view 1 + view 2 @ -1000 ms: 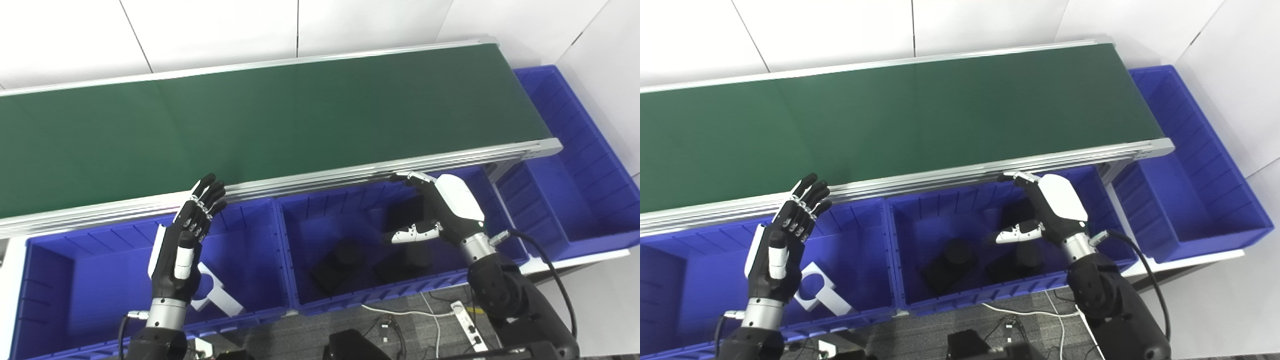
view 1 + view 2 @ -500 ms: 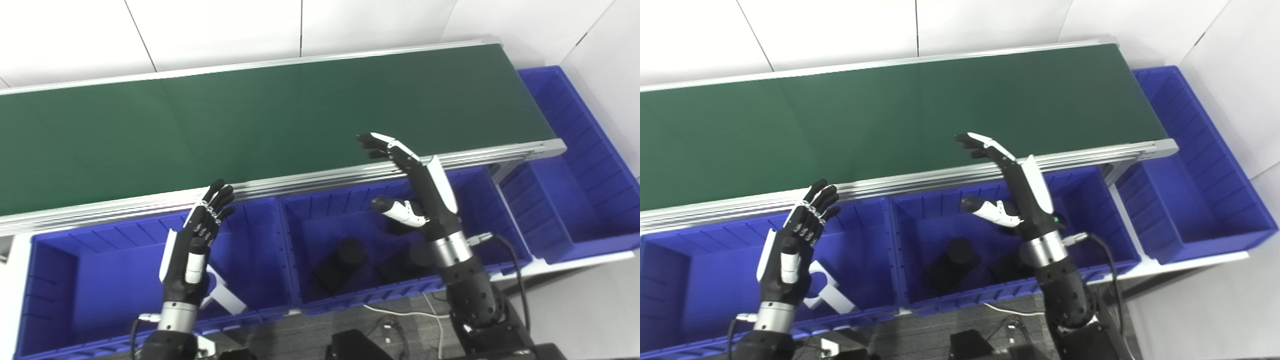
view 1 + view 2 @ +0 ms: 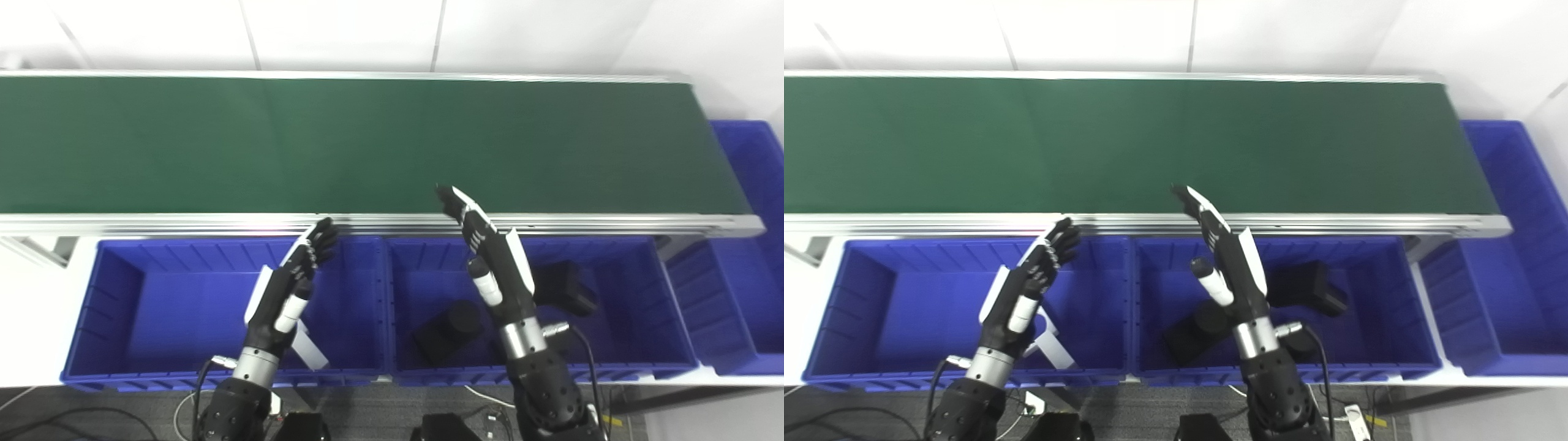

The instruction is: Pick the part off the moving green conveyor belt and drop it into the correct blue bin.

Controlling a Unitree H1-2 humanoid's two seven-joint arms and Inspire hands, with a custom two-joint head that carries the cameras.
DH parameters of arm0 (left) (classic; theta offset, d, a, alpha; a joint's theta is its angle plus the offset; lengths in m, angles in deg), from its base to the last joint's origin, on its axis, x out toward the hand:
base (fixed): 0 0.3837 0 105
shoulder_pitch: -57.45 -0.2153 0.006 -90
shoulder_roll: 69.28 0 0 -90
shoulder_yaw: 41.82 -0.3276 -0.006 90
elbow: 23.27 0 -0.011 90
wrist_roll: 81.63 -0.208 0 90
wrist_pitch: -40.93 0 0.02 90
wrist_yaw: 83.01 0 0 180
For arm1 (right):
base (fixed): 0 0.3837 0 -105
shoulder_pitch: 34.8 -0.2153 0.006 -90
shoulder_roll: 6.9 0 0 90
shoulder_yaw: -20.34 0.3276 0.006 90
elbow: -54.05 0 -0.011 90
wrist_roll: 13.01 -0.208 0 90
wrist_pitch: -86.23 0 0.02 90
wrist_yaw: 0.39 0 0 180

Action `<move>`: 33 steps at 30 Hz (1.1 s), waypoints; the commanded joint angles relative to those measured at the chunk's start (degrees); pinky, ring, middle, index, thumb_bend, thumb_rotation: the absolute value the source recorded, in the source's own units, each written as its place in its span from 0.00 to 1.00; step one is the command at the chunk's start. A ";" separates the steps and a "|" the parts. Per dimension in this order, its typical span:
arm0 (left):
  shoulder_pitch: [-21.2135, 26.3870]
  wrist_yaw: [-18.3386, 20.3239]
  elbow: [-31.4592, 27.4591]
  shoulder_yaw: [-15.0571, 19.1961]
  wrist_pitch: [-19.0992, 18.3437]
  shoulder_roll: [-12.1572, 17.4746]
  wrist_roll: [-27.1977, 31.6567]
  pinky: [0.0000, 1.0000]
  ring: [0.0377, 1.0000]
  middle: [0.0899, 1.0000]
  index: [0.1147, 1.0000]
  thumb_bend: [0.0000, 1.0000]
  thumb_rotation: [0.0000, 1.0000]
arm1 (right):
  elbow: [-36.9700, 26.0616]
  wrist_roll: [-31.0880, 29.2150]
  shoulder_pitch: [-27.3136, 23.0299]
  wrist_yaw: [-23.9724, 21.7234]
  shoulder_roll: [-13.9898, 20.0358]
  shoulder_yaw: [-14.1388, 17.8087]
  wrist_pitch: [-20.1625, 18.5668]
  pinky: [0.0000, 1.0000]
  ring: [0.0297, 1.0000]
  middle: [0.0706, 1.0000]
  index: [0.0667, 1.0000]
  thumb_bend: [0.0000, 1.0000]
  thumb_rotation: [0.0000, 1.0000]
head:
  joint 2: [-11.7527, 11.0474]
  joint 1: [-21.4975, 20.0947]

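The green conveyor belt (image 3: pixel 367 141) runs across the view with no part on it. My left hand (image 3: pixel 288 288) is open and empty, raised over the left blue bin (image 3: pixel 122 269), fingertips near the belt's front rail. My right hand (image 3: pixel 490 257) is open and empty, raised over the middle blue bin (image 3: pixel 631 294), fingertips reaching the belt's near edge. A white part (image 3: pixel 1050 349) lies in the left bin, partly hidden behind my left hand. Black parts (image 3: pixel 447 327) lie in the middle bin, one (image 3: pixel 566 288) to the right of my right hand.
A third blue bin (image 3: pixel 753 245) sits at the belt's right end. The aluminium rail (image 3: pixel 184 223) runs along the belt's front edge above the bins. Cables and dark floor show below the bins.
The camera has swung left and now looks squarely at the belt. My right hand rose from inside the middle bin and now stands upright with fingers at the belt edge. The left hand barely moved.
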 commanded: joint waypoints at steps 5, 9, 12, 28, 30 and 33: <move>0.52 -2.98 -1.30 -1.34 2.35 -0.59 -2.38 0.90 0.90 0.89 0.88 0.78 0.90 | 4.41 0.77 -1.45 2.73 1.11 -1.16 2.59 0.90 0.89 0.87 0.85 0.78 1.00 | -0.08 2.16; 0.68 -4.74 -0.70 -2.10 2.35 -0.37 -3.39 0.89 0.90 0.89 0.87 0.82 0.91 | 6.56 0.66 -1.35 3.35 1.12 -1.45 2.59 0.88 0.88 0.85 0.84 0.81 1.00 | -0.90 2.59; 0.55 -6.29 -0.69 -2.86 2.35 0.06 -4.44 0.90 0.90 0.88 0.86 0.84 0.92 | 7.42 0.28 -1.14 3.47 1.09 -1.64 2.59 0.89 0.88 0.84 0.83 0.80 1.00 | -1.25 2.65; 1.50 -10.64 1.23 -6.38 2.34 2.82 -4.26 0.87 0.89 0.88 0.86 0.81 0.94 | 10.35 0.62 -1.95 6.50 0.87 -3.37 2.58 0.88 0.87 0.84 0.82 0.76 1.00 | -2.88 -2.78; 1.68 -9.99 1.67 -6.33 2.35 3.34 -3.52 0.88 0.90 0.88 0.87 0.82 0.93 | 10.92 1.17 -2.25 7.15 0.61 -3.75 2.58 0.87 0.87 0.84 0.82 0.75 1.00 | -3.35 -5.02; 2.04 -8.36 2.57 -5.82 2.35 3.98 -1.69 0.90 0.90 0.88 0.88 0.80 0.93 | 12.28 2.18 -2.94 8.91 0.16 -4.67 2.58 0.86 0.86 0.83 0.82 0.75 1.00 | -4.80 -8.95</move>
